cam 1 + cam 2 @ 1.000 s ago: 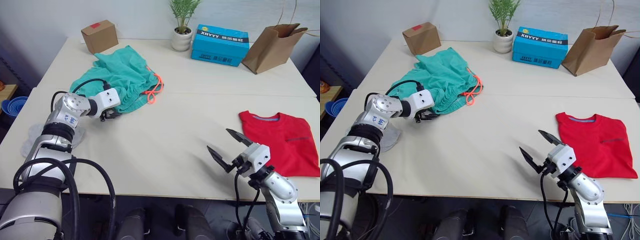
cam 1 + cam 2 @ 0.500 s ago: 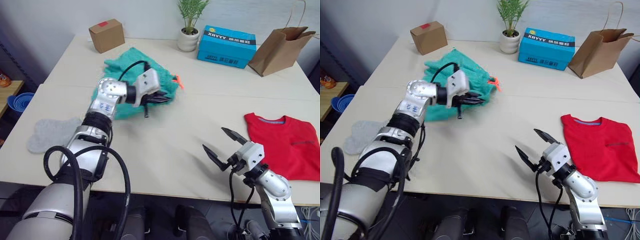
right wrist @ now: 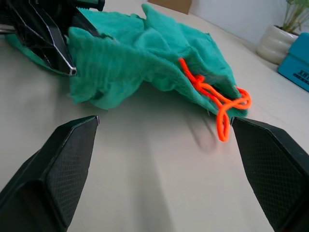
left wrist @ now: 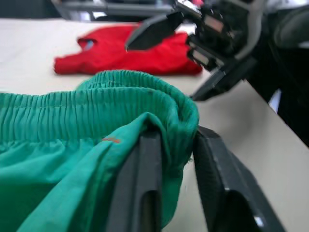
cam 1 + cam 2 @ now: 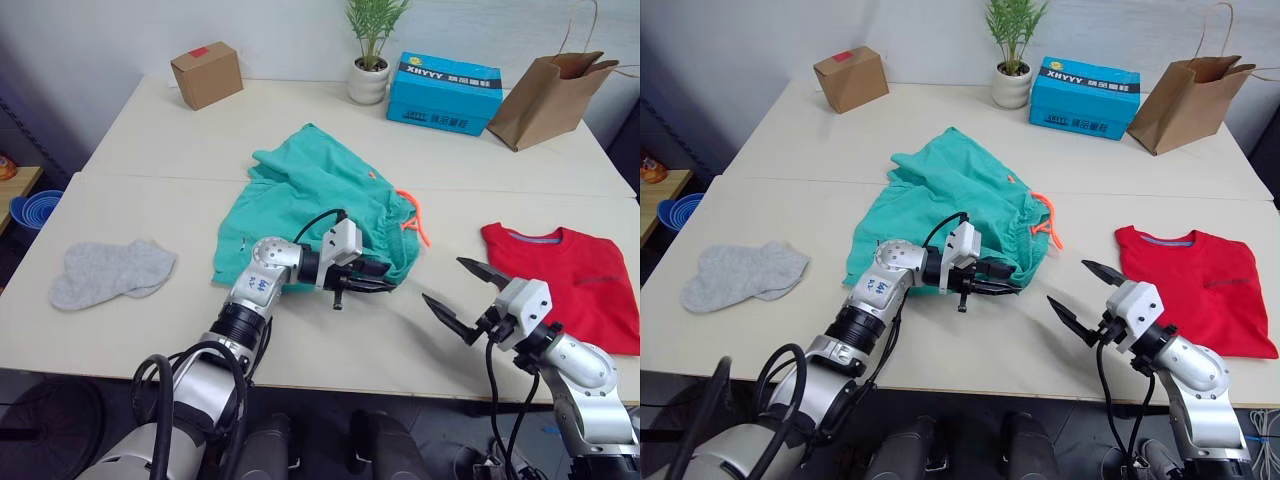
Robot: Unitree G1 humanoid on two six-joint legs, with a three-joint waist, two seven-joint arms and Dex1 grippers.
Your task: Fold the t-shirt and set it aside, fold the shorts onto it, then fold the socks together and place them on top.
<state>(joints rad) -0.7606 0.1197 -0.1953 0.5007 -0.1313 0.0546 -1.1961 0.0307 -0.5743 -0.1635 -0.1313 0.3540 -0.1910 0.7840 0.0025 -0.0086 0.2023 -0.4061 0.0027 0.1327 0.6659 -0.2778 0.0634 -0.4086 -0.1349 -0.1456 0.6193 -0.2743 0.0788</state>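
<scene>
Item: teal shorts, dragged mid-surface from the far left, waistband clamped in my left claw; right claw apart, folded t-shirt awaiting them.

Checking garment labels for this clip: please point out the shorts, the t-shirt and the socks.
shorts [image 5: 310, 195]: left eye view, on the spread teal fabric.
t-shirt [image 5: 575, 270]: left eye view, on the chest of the folded red shirt.
socks [image 5: 105, 272]: left eye view, on the middle of the grey pair.
</scene>
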